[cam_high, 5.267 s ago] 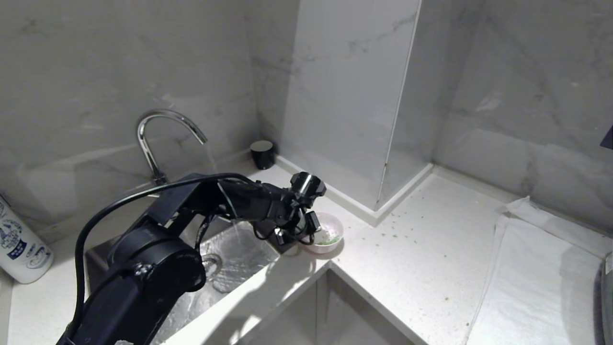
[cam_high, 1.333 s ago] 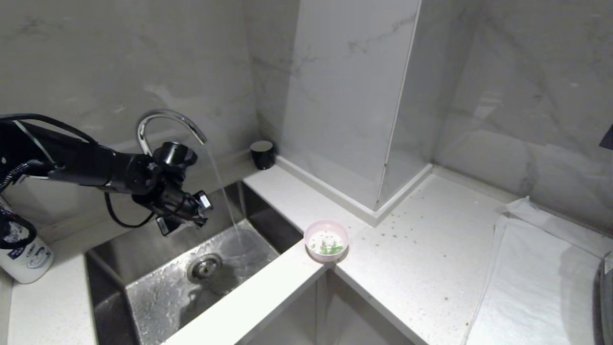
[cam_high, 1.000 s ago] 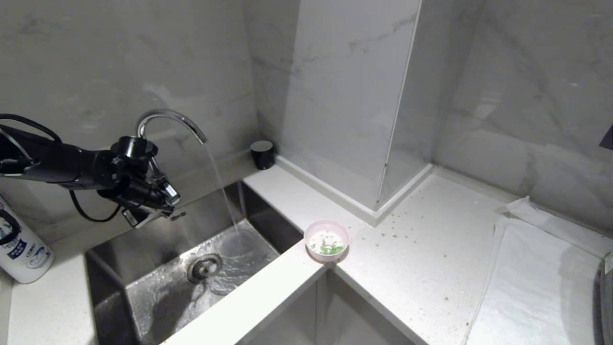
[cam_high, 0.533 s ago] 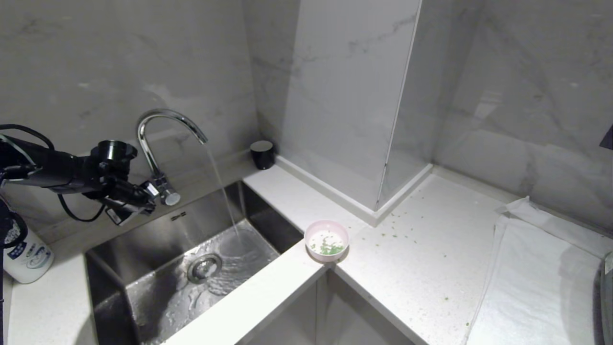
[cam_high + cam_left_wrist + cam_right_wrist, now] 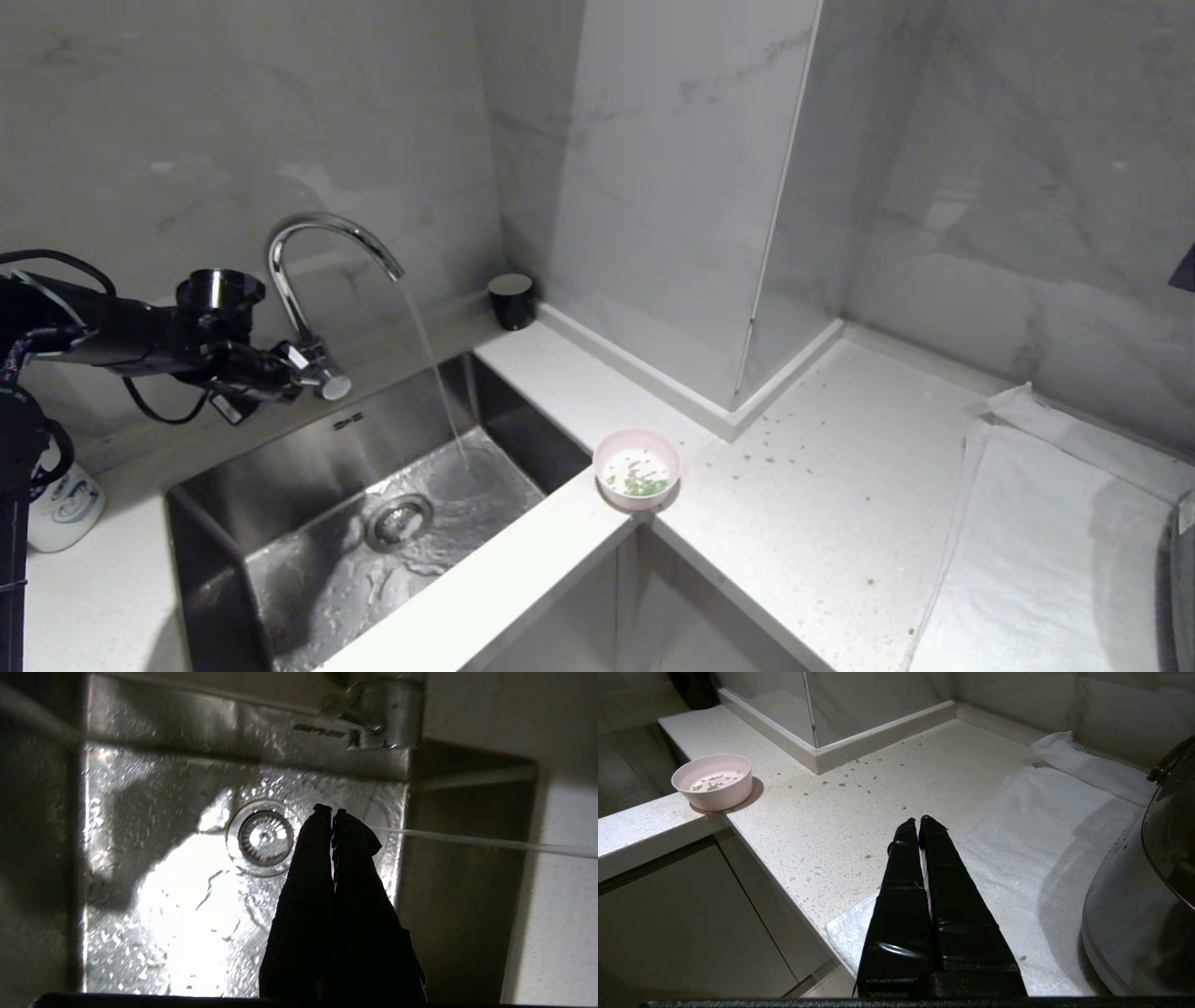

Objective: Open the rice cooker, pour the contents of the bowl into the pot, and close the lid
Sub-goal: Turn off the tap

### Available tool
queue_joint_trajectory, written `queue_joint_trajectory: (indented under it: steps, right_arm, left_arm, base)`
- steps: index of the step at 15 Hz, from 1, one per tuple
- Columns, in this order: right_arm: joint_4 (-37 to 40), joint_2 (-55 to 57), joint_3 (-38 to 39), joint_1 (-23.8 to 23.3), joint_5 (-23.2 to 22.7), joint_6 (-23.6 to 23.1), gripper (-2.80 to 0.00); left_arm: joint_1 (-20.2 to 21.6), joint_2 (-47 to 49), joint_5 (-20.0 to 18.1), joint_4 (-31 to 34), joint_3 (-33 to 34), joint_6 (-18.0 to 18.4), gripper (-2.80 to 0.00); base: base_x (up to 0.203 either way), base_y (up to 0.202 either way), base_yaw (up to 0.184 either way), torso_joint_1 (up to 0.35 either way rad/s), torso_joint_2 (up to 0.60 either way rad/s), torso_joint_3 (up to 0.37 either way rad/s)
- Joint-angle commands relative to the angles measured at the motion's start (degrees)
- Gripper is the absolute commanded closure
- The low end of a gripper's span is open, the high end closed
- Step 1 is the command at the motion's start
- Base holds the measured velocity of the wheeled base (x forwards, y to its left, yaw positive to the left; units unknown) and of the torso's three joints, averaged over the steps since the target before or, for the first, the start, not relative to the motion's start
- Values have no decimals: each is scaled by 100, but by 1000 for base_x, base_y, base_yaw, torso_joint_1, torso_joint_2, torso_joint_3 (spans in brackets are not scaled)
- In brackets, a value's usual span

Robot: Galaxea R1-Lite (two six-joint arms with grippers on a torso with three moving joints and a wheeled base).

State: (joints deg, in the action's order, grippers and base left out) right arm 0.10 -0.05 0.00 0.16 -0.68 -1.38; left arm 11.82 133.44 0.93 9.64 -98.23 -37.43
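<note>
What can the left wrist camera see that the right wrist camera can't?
Only the left wrist view shows the wet sink, its drain, the running water and the shut left gripper. Only the right wrist view shows the bowl with green bits, the towel, the rice cooker and the shut right gripper. Both show the pale counter.

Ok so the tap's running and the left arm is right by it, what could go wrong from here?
The shut left gripper sits at the faucet handle; a clumsy push could raise the stream instead of stopping it, splashing the counter. The bowl stands at the counter's corner edge by the sink; a passing arm could knock it off.
</note>
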Motion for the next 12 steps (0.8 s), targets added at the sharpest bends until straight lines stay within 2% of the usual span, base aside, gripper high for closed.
queue_joint_trajectory:
  steps: [1, 7, 12]
  right_arm:
    - [-1, 5, 9, 2, -2, -3, 0]
    - [-1, 5, 9, 2, -2, 3, 0]
    - [-1, 5, 9, 2, -2, -3, 0]
  left_arm:
    - [21, 25, 13, -187, -14, -19, 0]
    - [22, 79, 13, -374, -135, -19, 0]
    - [40, 306, 259, -366, -319, -28, 0]
  base:
    - [0, 0, 0, 0, 0, 0]
    - [0, 0, 0, 0, 0, 0]
    - [0, 0, 0, 0, 0, 0]
